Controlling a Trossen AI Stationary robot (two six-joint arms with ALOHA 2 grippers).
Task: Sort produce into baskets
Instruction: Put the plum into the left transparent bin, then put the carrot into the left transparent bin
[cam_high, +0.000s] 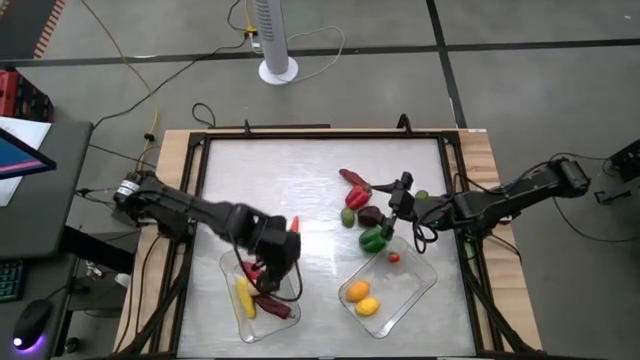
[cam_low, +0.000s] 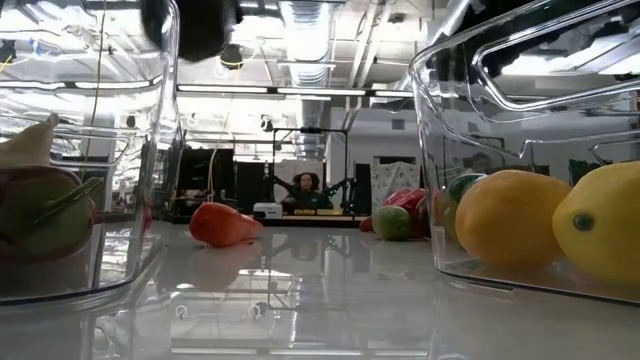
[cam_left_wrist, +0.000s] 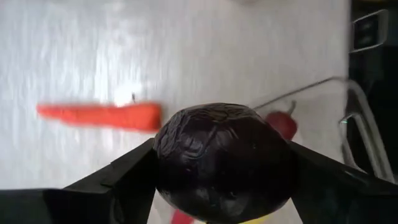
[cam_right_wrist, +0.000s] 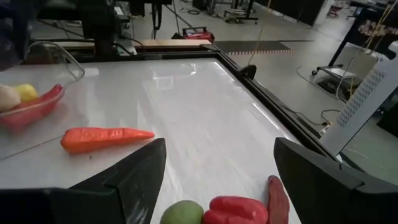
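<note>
I am holding the dark purple piece (cam_left_wrist: 222, 163), light and smooth, by its widest middle in the left gripper (cam_high: 272, 250), while the right gripper (cam_right_wrist: 214, 180) fingers are standing open.

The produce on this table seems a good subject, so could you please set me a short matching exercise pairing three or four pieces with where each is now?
Things:
1. dark purple piece
2. orange carrot
3. yellow corn
4. two orange and yellow fruits

Places:
A. in the right basket
B. bare table, between the baskets
C. held in the left gripper
D. in the left basket

Pairs: 1-C, 2-B, 3-D, 4-A
</note>
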